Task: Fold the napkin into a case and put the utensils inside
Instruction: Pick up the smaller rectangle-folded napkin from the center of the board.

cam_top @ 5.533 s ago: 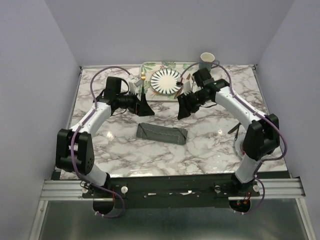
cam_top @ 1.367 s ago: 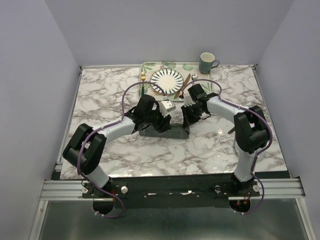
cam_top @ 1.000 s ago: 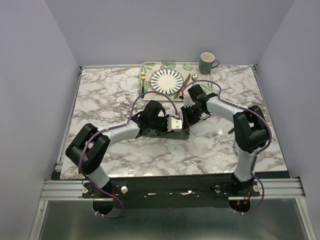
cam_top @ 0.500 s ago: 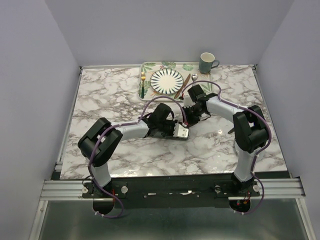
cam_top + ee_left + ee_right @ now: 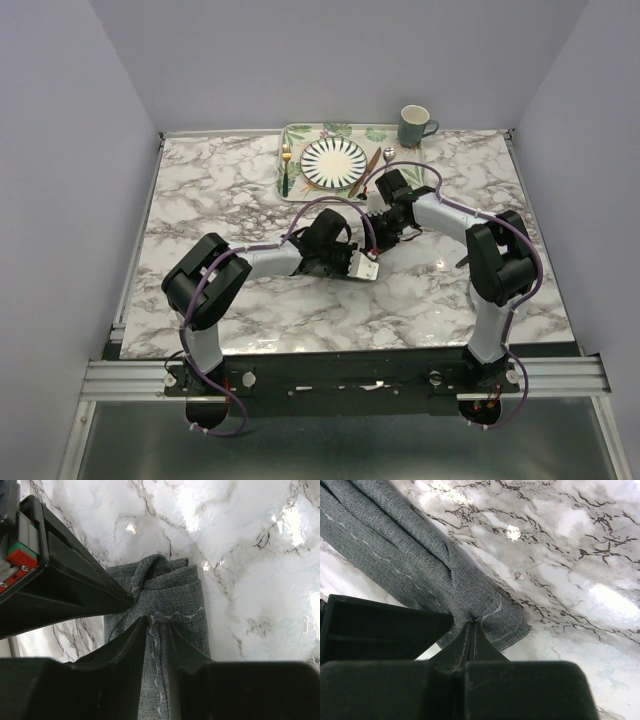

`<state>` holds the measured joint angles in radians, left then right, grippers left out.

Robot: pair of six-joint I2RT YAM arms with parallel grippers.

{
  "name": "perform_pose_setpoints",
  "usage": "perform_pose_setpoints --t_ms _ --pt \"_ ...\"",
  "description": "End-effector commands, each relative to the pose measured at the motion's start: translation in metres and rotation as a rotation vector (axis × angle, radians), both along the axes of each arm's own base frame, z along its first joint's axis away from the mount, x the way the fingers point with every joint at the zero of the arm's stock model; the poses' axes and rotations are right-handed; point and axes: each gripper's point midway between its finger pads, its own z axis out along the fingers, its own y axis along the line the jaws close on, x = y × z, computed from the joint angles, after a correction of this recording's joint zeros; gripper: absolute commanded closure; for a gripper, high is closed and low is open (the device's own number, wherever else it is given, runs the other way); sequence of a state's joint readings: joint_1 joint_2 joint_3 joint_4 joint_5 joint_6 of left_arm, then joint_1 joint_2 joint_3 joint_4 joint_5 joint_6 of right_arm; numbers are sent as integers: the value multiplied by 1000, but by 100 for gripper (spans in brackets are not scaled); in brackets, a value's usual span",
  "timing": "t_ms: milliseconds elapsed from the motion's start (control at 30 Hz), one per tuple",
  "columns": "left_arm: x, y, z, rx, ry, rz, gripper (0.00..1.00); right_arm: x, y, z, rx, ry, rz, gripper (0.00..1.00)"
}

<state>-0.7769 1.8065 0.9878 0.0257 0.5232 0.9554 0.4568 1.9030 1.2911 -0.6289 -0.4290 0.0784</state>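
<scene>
The napkin (image 5: 172,592) lies on the marble as a long narrow dark grey case, mostly hidden under my left arm in the top view. My left gripper (image 5: 157,622) (image 5: 352,258) stands over its right end, jaws closed narrowly on a ridge of cloth with pale stitching. My right gripper (image 5: 472,623) (image 5: 376,243) is shut, pinching the napkin (image 5: 395,545) at that same end. One of its fingers (image 5: 75,590) shows as a black wedge in the left wrist view. The utensils rest by the plate: fork (image 5: 285,168), knife (image 5: 365,172), spoon (image 5: 388,155).
A leaf-patterned tray (image 5: 292,132) at the back holds the striped plate (image 5: 333,160). A green mug (image 5: 413,125) stands to its right. A small dark object (image 5: 468,260) lies on the marble beside the right arm.
My left gripper has slid to the right along the napkin until it sits close beside the right gripper. The right gripper has come down and closed on the napkin.
</scene>
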Motion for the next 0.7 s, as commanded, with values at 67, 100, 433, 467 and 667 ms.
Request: perform_pose_setpoints --t_ms 67,100,433,467,667 --pt "5 0 -7 22 -15 20 83 -9 5 0 28 47 8 99" --pt "8 -1 -6 16 -26 24 85 -10 6 0 30 50 10 99" --pt "23 -5 6 -10 -78 74 100 -13 7 6 47 58 9 99" --pt "23 -5 7 -11 -80 78 100 -13 7 9 49 52 7 99" --pt "22 -2 -6 21 -79 57 100 -15 4 13 41 46 4 99"
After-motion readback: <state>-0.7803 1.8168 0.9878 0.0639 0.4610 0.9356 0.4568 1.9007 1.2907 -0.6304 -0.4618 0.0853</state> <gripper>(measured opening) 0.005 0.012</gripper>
